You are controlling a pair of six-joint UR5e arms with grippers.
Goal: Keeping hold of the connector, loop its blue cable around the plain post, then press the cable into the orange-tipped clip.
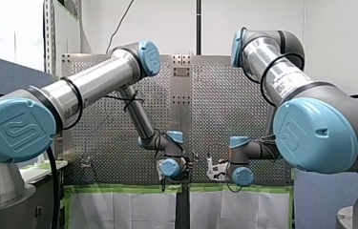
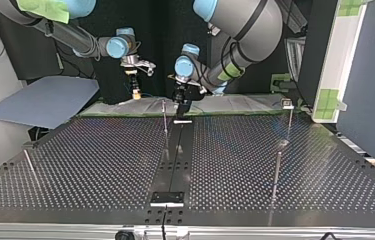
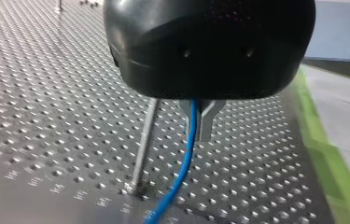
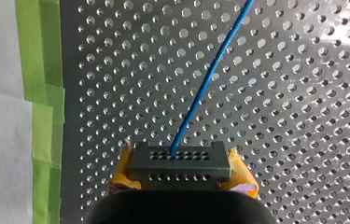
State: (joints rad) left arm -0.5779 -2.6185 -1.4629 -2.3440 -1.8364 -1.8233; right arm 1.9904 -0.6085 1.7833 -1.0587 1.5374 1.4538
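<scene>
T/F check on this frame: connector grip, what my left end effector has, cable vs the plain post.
1. My right end effector grips the connector between yellow pads. True.
2. My left end effector is empty. False: the blue cable runs between its metal fingers.
3. The blue cable is wound around the plain post. False: in the left wrist view it passes beside the post, not around it.
4. The blue cable leaves the connector on the side facing away from my right end effector. True.
</scene>
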